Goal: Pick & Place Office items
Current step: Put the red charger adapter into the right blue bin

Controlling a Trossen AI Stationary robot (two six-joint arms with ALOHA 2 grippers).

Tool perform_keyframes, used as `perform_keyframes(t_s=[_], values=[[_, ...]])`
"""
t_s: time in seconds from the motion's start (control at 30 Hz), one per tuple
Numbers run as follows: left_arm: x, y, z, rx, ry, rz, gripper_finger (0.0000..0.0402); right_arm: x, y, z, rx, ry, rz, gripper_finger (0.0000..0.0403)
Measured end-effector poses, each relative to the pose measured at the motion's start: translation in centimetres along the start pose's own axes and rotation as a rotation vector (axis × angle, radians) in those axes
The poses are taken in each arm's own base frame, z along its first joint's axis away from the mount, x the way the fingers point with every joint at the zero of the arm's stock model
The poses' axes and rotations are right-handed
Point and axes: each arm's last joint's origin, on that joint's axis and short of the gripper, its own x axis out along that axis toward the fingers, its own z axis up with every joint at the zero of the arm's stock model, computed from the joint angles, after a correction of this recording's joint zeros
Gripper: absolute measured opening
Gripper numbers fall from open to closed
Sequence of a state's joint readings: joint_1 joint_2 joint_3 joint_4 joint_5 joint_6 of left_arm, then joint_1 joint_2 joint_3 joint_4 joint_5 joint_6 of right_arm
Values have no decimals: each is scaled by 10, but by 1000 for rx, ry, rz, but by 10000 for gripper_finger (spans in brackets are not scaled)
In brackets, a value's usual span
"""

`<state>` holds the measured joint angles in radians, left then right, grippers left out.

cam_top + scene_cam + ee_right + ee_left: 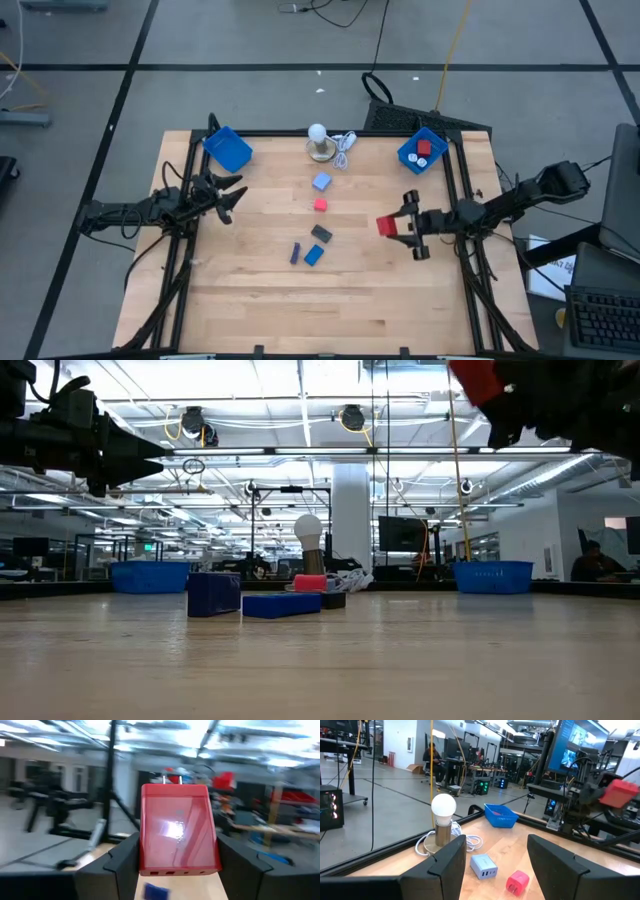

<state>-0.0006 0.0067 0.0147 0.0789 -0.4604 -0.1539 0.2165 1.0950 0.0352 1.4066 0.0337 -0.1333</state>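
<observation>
My right gripper (392,227) is shut on a large red block (386,226) with two metal prongs, held over the table's right part, high in the low view (478,380). On the table's middle rest a light blue block (321,181), a small red block (320,204), a dark grey block (321,233), a purple block (295,253) and a blue block (314,255). My left gripper (236,197) hangs open over the left part, touching nothing. Its wrist view shows the light blue block (484,866) and the small red block (517,882) ahead. My right gripper pinches the large red block between its two fingers, one on each of its narrow sides (143,845). The fingers come in level from the table's right side. The block is lifted clear of the table, and its prongs (172,780) point upward.
A blue tray (228,148) sits at the far left corner. Another blue tray (422,150) at the far right corner holds a red and two white pieces. A white bulb on a round base (318,140) with white cord stands at the far edge's middle. The near half is bare wood.
</observation>
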Motion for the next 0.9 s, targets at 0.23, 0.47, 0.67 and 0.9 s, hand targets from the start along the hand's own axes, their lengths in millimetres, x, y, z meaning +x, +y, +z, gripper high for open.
perform_keyframes(t_s=[0.23, 0.47, 0.67, 0.9], values=[[0, 0, 0, 0, 0, -1, 214, 1, 3, 1, -18, -13, 90, 210], [0, 0, 0, 0, 0, -1, 214, 1, 3, 0, -11, -9, 88, 211], [0, 0, 0, 0, 0, -2, 214, 0, -3, 0, 12, 13, -94, 212], [0, 0, 0, 0, 0, -3, 214, 3, -14, -11, -24, 157, -269, 212]])
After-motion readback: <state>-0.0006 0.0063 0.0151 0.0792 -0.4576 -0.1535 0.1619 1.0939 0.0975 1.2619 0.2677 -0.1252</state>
